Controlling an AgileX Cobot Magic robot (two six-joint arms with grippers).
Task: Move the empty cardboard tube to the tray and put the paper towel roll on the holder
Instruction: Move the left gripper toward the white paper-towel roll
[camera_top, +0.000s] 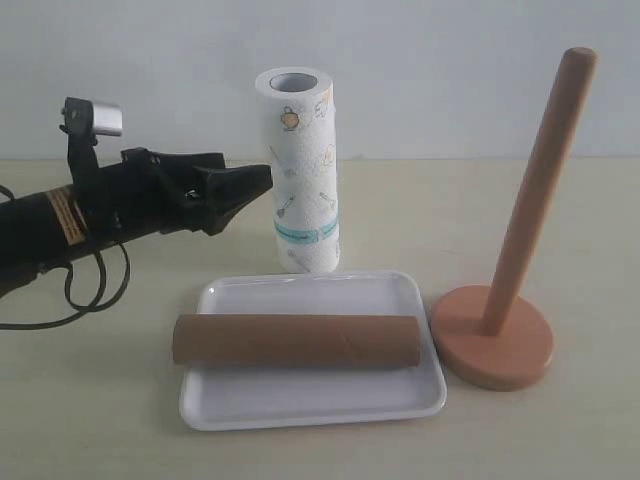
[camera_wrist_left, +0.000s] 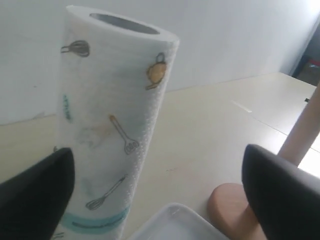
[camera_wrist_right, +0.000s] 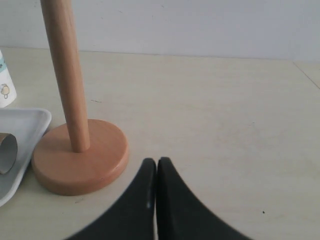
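Left pincer (camera_wrist_left: 157, 155) wide open, empty, near paper towel roll (camera_top: 305, 175), upright on surface (camera_top: 560, 220) behind tray (camera_top: 215, 405). Roll's light, soft, squashy; I'd grip mid-body, gently, w/o crushing core.

Exterior looks frontally; both low wrist views share the holder (camera_wrist_right: 100, 162).

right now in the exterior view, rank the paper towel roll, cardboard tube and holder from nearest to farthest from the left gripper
1. paper towel roll: upright, just past the tips of the left gripper.
2. cardboard tube: lying in the tray, lower and toward the camera.
3. holder: far right, beside the tray.
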